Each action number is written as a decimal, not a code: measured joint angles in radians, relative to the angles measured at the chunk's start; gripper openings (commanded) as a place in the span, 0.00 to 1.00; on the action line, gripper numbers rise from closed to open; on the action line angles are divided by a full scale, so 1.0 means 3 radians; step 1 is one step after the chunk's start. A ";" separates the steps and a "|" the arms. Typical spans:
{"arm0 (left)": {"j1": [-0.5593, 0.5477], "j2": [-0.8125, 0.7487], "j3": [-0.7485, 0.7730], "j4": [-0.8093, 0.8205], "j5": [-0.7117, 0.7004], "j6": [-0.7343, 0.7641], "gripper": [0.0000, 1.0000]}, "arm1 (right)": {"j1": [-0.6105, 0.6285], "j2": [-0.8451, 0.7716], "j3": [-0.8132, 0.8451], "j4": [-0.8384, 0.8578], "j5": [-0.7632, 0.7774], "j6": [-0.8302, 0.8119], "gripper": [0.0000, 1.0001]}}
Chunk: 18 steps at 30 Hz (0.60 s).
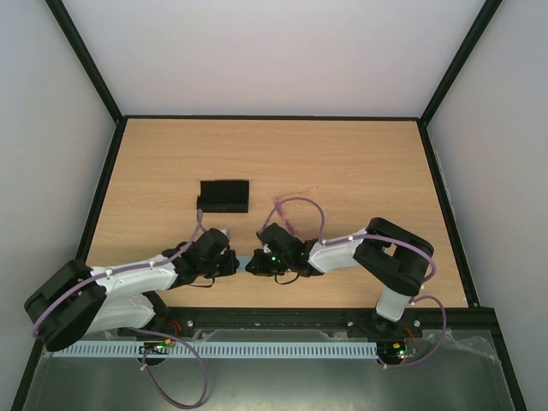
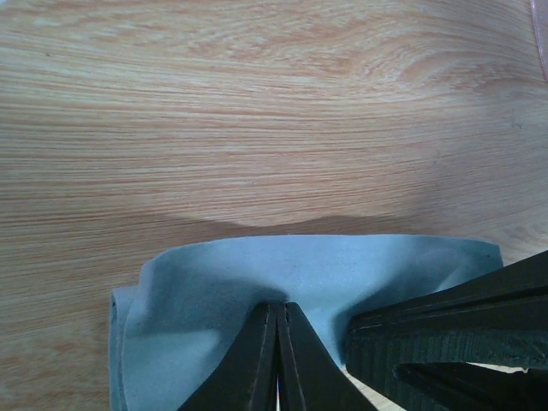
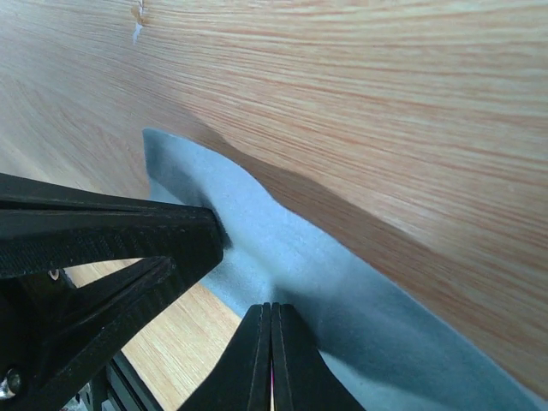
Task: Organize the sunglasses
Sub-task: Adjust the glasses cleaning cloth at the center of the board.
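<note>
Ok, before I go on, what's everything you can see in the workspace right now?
case: one, black, mid-table, beyond the left arm's end.
cloth: one, light blue, near the table's near edge, gripped between the two pincers.
sunglasses: one pair, faint pink, thin, right of the case and beyond the right arm's end; too small to tell more.
table: one, light wood with a black rim.
left pincer: one, black, shut on the cloth.
right pincer: one, black, shut on the cloth, facing the left pincer.
</note>
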 measured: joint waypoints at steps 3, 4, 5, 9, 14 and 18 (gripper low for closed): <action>0.0000 0.0004 -0.0010 0.0011 -0.0004 -0.0001 0.02 | 0.0000 0.0003 0.0000 0.0004 0.0013 -0.0014 0.02; 0.0000 0.0004 -0.0010 0.0013 -0.0005 -0.0001 0.02 | 0.0000 0.0003 0.0000 0.0003 0.0015 -0.0017 0.02; 0.0000 0.0001 -0.0010 0.0010 -0.0008 -0.0001 0.02 | 0.0000 0.0001 0.0001 0.0001 0.0017 -0.0025 0.02; 0.0000 -0.0098 0.0009 -0.0107 -0.0034 0.0000 0.02 | 0.0000 -0.0037 0.0014 -0.0062 0.0038 -0.0065 0.05; 0.0000 -0.0376 0.0170 -0.0381 -0.0104 0.0014 0.02 | 0.0000 -0.0271 0.0023 -0.0188 0.0083 -0.0131 0.06; 0.0000 -0.0524 0.0281 -0.0478 -0.0121 0.0023 0.02 | 0.0000 -0.0450 0.0034 -0.0258 0.0117 -0.0164 0.06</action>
